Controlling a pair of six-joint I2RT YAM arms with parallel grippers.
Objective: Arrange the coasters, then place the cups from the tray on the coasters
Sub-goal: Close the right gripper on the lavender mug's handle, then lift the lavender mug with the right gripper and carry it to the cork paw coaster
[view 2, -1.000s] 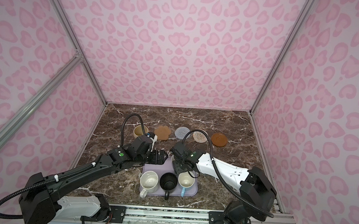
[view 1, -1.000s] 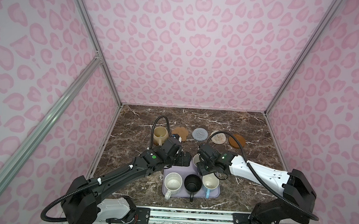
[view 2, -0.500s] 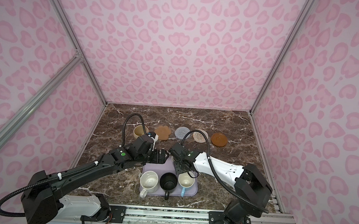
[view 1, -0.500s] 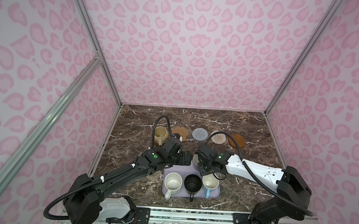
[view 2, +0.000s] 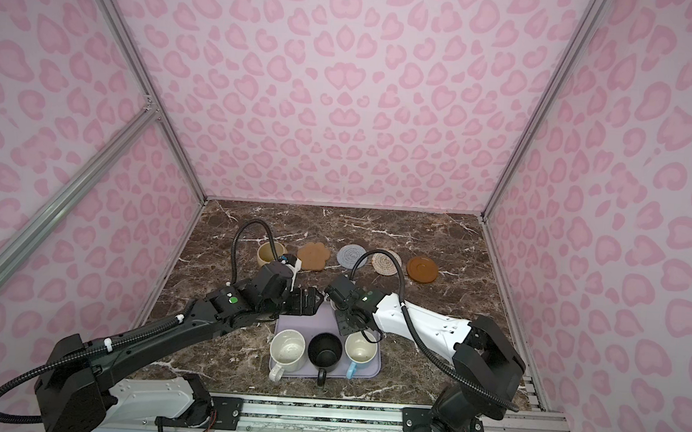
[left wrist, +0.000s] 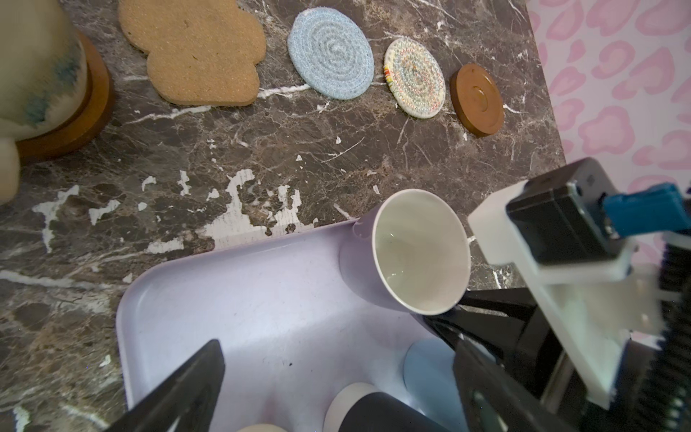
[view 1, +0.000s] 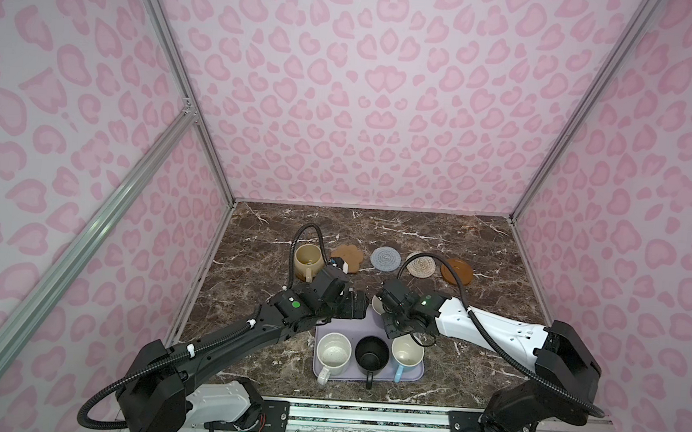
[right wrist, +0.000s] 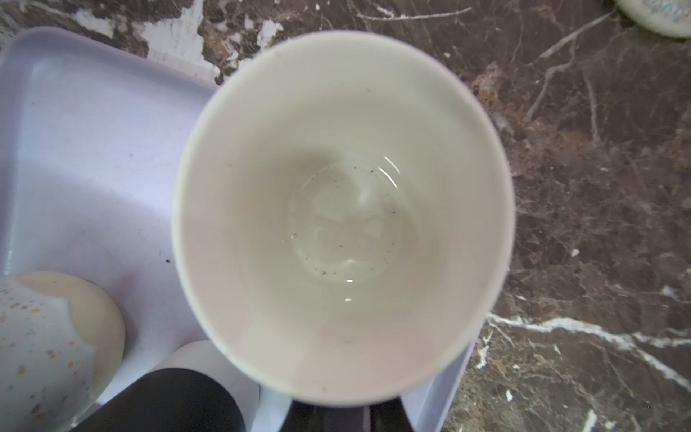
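Observation:
The lavender tray (view 1: 345, 327) lies at the front middle. On its near row stand the white speckled cup (view 1: 332, 351), the black cup (view 1: 372, 352) and the light blue cup (view 1: 408, 350). At its far right corner the lavender cup (left wrist: 418, 254) stands upright, and my right gripper (right wrist: 346, 415) is shut on its handle side. My left gripper (left wrist: 336, 349) hangs open over the tray's bare far left part. The yellow-beige cup (view 1: 307, 260) sits on a brown round coaster (left wrist: 89, 112). In a row beside it lie the paw (view 1: 348, 255), blue-grey (view 1: 386, 258), beige woven (view 1: 422, 265) and second brown (view 1: 457, 270) coasters.
Pink patterned walls close the marble table (view 1: 479, 359) on three sides. Both arms' cables (view 1: 429, 258) arch above the coaster row. The two wrists sit close together over the tray's far edge.
My right gripper has shifted slightly left and closed on the lavender cup. The left arm has stayed where it was, still open.

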